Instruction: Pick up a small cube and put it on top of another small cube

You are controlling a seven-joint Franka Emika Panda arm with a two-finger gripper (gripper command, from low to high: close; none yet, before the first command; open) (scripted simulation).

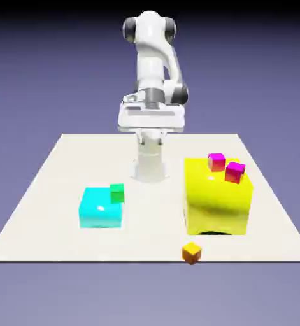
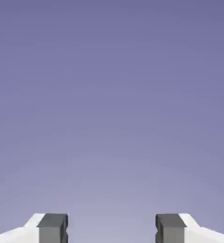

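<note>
Nothing done yet: gripper [image 2: 112, 230] jaws stand wide apart, holding nothing, only backdrop between them. Small orange cube [image 1: 191, 253] sits untouched at the table [image 1: 50, 191] edge, well below and ahead of the jaws, so grasp, lift and stacking all remain. No containers; green cube [image 1: 117, 193] tops the cyan block [image 1: 100, 210], two magenta cubes [image 1: 217, 161] the yellow block [image 1: 216, 200].

In the hand view, the bottom edge cuts off both fingertips [image 2: 52, 228] of the tool [image 2: 111, 228]; you see only backdrop beyond them. In the exterior view, the hand body hides all but the tips of the fingers, and the big yellow block [image 1: 216, 200] conceals its own rear faces.
</note>
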